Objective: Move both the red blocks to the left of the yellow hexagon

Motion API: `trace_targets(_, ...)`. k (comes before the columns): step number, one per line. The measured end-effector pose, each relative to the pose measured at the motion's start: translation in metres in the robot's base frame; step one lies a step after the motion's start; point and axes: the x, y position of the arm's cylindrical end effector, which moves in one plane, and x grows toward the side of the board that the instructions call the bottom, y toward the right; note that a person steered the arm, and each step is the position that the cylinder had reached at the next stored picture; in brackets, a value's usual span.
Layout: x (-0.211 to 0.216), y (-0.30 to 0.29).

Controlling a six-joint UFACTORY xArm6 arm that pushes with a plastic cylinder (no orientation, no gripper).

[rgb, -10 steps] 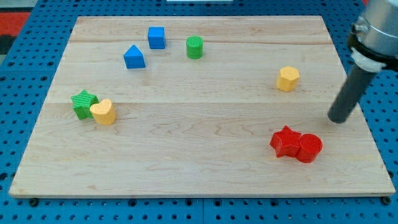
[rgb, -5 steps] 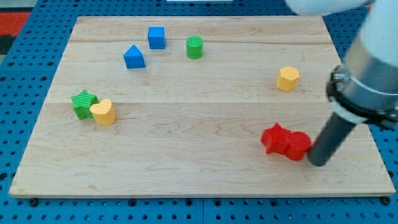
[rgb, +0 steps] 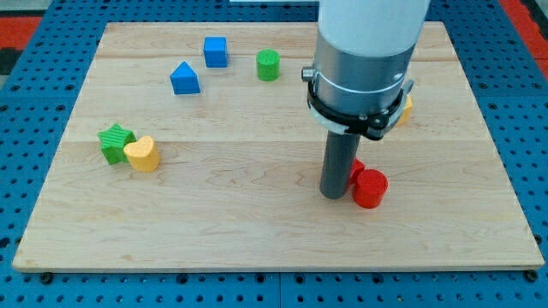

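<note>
My tip [rgb: 333,194] rests on the board just left of the red cylinder [rgb: 370,188], touching or nearly touching it. A second red block [rgb: 357,168], its shape mostly hidden behind the rod, sits just above and left of the cylinder. The yellow hexagon [rgb: 403,106] is almost wholly hidden behind the arm's body, with only a sliver showing at the arm's right edge, up and to the right of the red blocks.
A blue cube [rgb: 215,51], a blue house-shaped block [rgb: 184,79] and a green cylinder [rgb: 268,65] stand near the view's top. A green star [rgb: 114,141] and a yellow heart [rgb: 142,154] touch at the left. The wooden board [rgb: 257,231] lies on a blue pegboard.
The arm swept from the right edge leftward across the red blocks' spot. The red pair shifted left and up, and the rod now stands on their left, the arm's body mostly hiding the yellow hexagon.
</note>
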Motion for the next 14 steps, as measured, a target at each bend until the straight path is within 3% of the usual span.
trace_targets(2,-0.011,0.047)
trace_targets(6,-0.090,0.010)
trace_targets(8,-0.122,0.017)
trace_targets(10,-0.127,0.054)
trace_targets(11,-0.102,0.043)
trace_targets(14,0.031,-0.021)
